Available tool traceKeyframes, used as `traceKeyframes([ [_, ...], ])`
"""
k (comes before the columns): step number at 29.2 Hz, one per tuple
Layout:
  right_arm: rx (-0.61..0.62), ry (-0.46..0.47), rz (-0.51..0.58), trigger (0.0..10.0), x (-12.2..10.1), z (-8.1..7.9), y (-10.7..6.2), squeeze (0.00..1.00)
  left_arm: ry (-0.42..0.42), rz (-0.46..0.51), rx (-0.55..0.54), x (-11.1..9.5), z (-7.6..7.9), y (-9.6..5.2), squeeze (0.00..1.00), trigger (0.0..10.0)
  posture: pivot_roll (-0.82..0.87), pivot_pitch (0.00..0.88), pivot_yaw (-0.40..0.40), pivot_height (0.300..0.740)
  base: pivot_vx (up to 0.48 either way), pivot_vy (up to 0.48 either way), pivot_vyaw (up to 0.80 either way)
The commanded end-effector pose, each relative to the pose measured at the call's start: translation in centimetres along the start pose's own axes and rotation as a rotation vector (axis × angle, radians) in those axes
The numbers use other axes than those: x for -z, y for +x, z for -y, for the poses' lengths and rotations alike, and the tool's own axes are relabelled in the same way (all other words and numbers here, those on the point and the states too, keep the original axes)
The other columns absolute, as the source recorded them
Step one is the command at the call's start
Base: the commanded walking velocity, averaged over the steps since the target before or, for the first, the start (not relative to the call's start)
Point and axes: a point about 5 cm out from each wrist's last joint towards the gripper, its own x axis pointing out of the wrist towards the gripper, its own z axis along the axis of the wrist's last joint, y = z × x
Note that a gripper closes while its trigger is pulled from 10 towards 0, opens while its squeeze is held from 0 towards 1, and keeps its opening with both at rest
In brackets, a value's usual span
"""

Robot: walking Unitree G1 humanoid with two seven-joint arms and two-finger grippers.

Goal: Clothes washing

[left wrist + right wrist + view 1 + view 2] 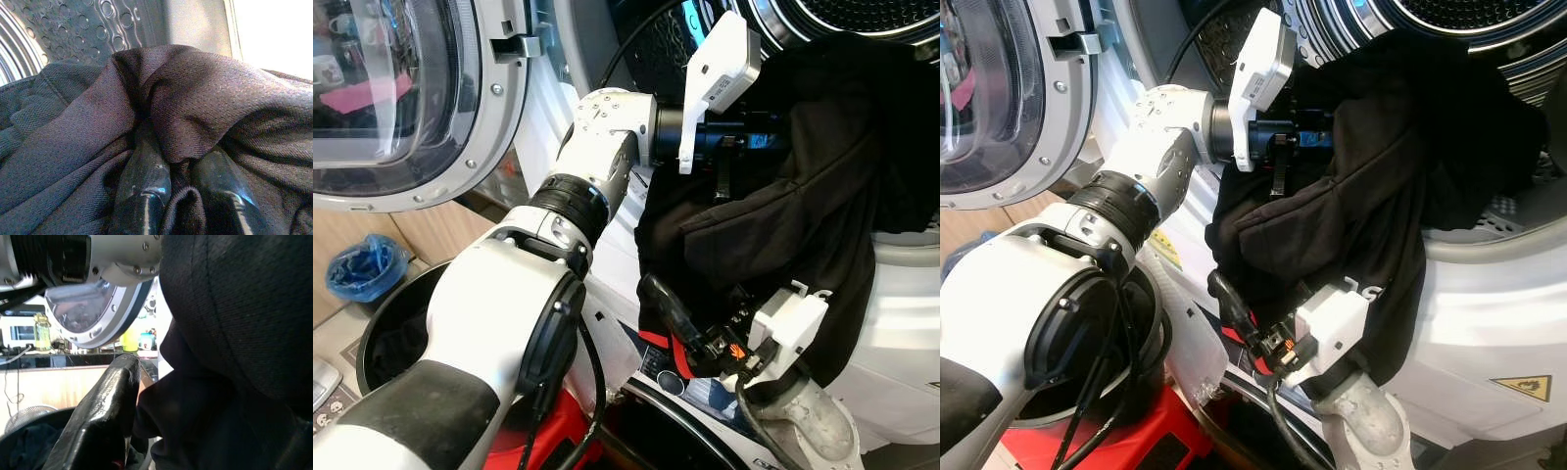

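Observation:
A black garment (803, 225) hangs out of the washing machine's drum opening (1469, 24) and down over its white front. My left arm reaches up to the opening. Its gripper (178, 164) is shut on a fold of the black cloth at the drum's rim, with the perforated drum wall (98, 24) behind. My right gripper (666, 304) is lower, under the garment's hanging edge. It is open: one black finger (110, 406) shows bare, and the cloth (234, 333) drapes over the other side.
The round washer door (401, 98) stands open at the left. Below it on the floor is a black basket (386, 304) with dark clothes, a red object (558, 426) near it and a blue bag (362, 269) beside it. The machine's white front (1498, 323) is close ahead.

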Motion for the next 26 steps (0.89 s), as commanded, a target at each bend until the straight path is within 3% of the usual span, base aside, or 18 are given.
traceKeyframes([
  [1, 0.002, -0.019, -0.015, 10.0, 0.3, 0.1, 0.1, 0.00, 0.054, 0.003, 0.049, -1.4, -0.2, 0.4, 0.00, 4.0, 0.04, 0.116, -0.008, 0.740, 0.000, 0.000, 0.00],
  [2, 0.002, -0.019, -0.015, 10.0, 0.3, 0.1, 0.1, 0.00, 0.054, 0.003, 0.049, -1.4, -0.2, 0.4, 0.00, 4.0, 0.04, 0.116, -0.008, 0.740, 0.000, 0.000, 0.00],
  [3, 0.000, -0.021, -0.018, 10.0, 0.4, 0.1, 0.2, 0.00, 0.056, 0.006, 0.052, -1.5, -0.3, 0.4, 0.00, 9.6, 0.04, 0.114, -0.008, 0.740, 0.000, 0.000, 0.00],
  [4, 0.000, -0.021, -0.018, 10.0, 0.4, 0.1, 0.2, 0.00, 0.056, 0.006, 0.052, -1.5, -0.3, 0.4, 0.00, 9.6, 0.04, 0.114, -0.008, 0.740, 0.000, 0.000, 0.00],
  [5, -0.002, -0.026, -0.023, 10.0, 0.5, 0.1, 0.2, 0.00, 0.060, 0.009, 0.052, -1.6, -0.3, 0.4, 0.64, 10.0, 0.04, 0.113, -0.008, 0.740, 0.000, 0.000, 0.00],
  [6, -0.005, -0.030, -0.027, 10.0, 0.6, 0.0, 0.3, 0.00, 0.060, 0.012, 0.051, -1.6, -0.3, 0.4, 1.00, 10.0, 0.04, 0.113, -0.008, 0.740, 0.000, 0.000, 0.00],
  [14, 0.013, -0.086, -0.083, 10.0, 1.5, 0.4, 0.3, 0.00, 0.087, 0.033, 0.064, -2.4, -0.5, 0.3, 1.00, 10.0, 0.04, 0.114, -0.010, 0.740, 0.000, 0.000, 0.00],
  [18, 0.067, -0.179, -0.113, 10.0, 1.9, 1.5, 0.6, 0.00, 0.119, 0.069, 0.083, -3.3, -0.5, 0.2, 1.00, 10.0, 0.05, 0.116, -0.008, 0.740, 0.000, 0.000, 0.00],
  [26, 0.135, -0.417, -0.093, 10.0, 0.6, 4.4, 2.4, 0.00, 0.167, 0.146, 0.120, -5.0, -0.6, -0.2, 1.00, 10.0, 0.05, 0.117, -0.009, 0.740, 0.000, 0.000, 0.00],
])
